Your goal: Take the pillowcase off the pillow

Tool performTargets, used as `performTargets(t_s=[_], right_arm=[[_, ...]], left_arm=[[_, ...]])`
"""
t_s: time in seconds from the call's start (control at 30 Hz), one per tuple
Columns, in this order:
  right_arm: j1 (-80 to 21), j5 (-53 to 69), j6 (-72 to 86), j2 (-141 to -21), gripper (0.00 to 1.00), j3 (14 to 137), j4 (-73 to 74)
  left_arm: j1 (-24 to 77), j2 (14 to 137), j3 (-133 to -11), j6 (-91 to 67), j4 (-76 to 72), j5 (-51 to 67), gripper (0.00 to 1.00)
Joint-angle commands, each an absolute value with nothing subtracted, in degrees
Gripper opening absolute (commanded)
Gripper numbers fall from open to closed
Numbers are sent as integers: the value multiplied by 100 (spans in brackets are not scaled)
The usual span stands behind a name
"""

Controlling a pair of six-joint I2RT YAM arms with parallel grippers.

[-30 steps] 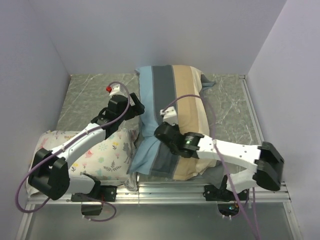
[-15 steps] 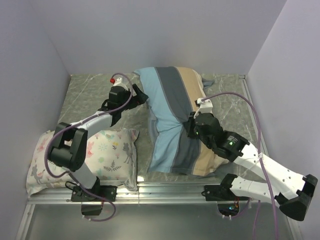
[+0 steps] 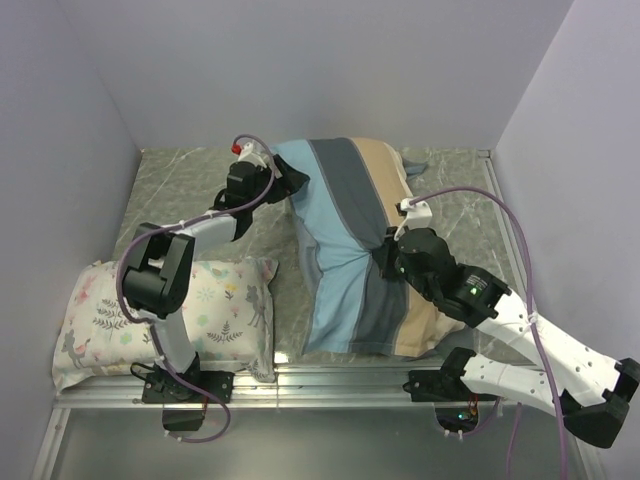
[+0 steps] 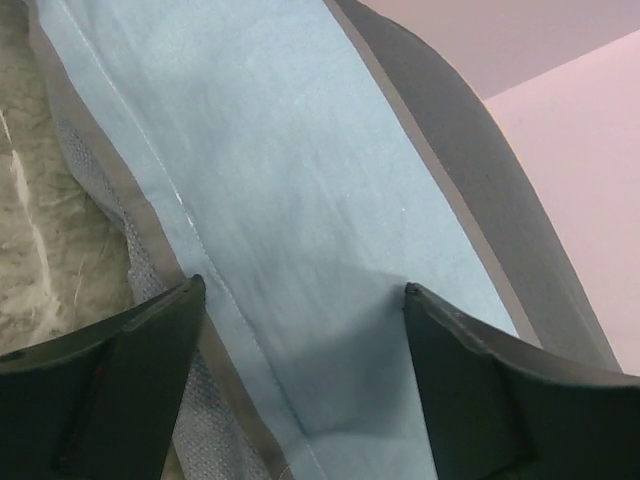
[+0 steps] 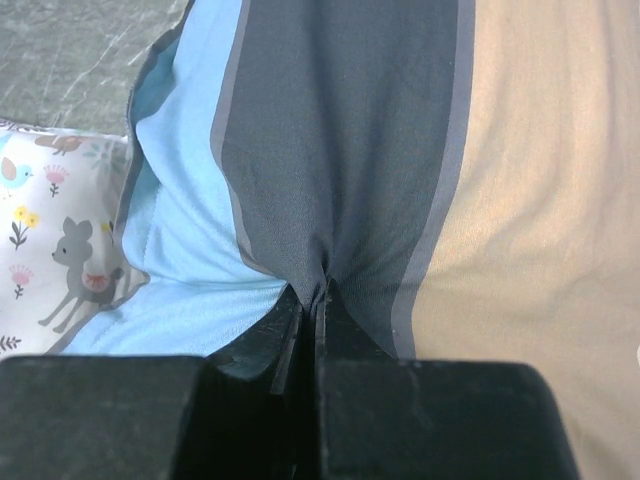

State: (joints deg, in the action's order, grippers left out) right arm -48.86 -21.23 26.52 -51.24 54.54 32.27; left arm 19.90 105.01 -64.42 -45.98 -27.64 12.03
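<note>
Now: pillowcase pinched mid-length, far corner straddled

We see the striped pillowcase (image 3: 345,235) lying from far centre to the table's near edge. Our right gripper (image 5: 315,295) is clamped tight on a fold of its dark-grey stripe. Our left gripper (image 4: 300,290) stands wide apart astride the light-blue far-left hem, not closed on it. Bare marble table (image 3: 180,190) lies open far left; the floral pillow (image 3: 215,305) fills the near-left corner.

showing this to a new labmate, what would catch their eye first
The striped pillowcase sprawled across the middle stands out first, its dark-grey stripe pinched in the shut right end effector. The left end effector stands open over its far corner, and a floral pillow lies at the near left.
</note>
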Motion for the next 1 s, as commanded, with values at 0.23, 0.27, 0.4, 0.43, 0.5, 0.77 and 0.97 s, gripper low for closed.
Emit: performTargets(t_s=[0.23,0.27,0.4,0.43,0.5,0.77,0.97], right_arm=[[-4773,-2276,2575,-4799,0,6100,2971],[-4764,-2268,2566,-4781,0,6108,2971],[-4755,-2259,2566,-4790,0,6143,3023],[-4764,-2259,2575,-4781,0,6135,3015],[-4755,-2285,2584,-4764,0,6143,3023],[-4737,-2382,2496,-4790,0,6293,3076],[-4711,-2513,2391,-4843,0,6468,3085]], left_arm=[[2004,9888,-6092,-4561,-2373,782,96],[2004,9896,-6047,-4605,-2504,782,95],[2013,10168,-6204,-4781,-2698,975,91],[2021,10212,-6249,-4842,-2750,1036,87],[2056,10353,-6336,-4895,-2830,1063,82],[2092,10573,-6583,-5063,-2883,1143,19],[2118,9643,-6372,-4536,-2287,546,0]])
